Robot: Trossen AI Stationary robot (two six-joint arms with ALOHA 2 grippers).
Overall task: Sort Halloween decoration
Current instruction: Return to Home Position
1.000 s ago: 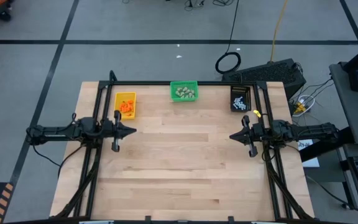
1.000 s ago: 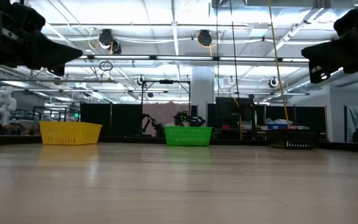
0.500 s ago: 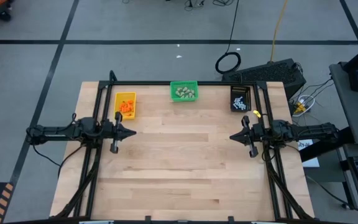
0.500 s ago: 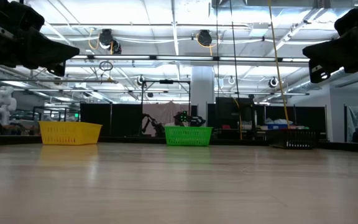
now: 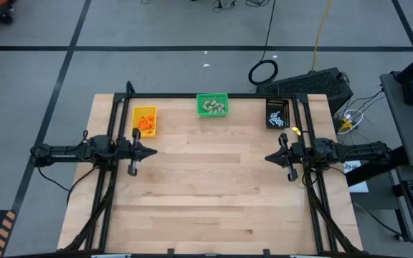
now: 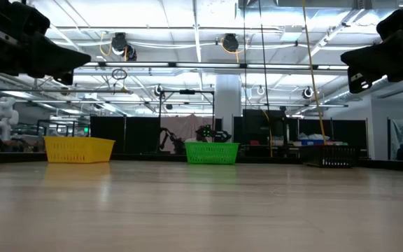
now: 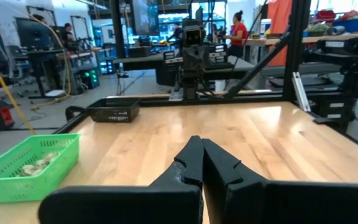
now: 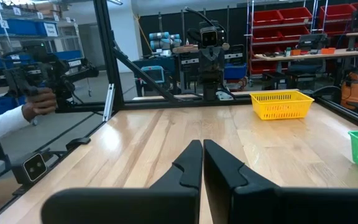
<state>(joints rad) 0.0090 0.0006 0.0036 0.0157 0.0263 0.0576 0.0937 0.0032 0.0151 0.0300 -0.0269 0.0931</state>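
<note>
Bright orange bits [image 5: 146, 122] lie in the yellow bin [image 5: 143, 110] at the table's far left. Beige-grey lumps [image 5: 213, 107] fill the green bin [image 5: 212, 97] at the far middle. White sticks [image 5: 277, 117] sit in the black bin [image 5: 276, 104] at the far right. My left gripper [image 5: 153, 151] hovers shut over the table's left side, near the yellow bin, fingers pointing right. My right gripper [image 5: 267, 158] hovers shut over the right side, fingers pointing left. In the wrist views the left fingertips [image 7: 201, 144] and right fingertips [image 8: 202, 147] meet.
A black frame rail [image 5: 214, 95] runs along the far edge and down both sides. The bare wooden tabletop [image 5: 214, 193] stretches between the two arms. Beyond the table's near side, a person's hand [image 8: 33, 109] holds a device.
</note>
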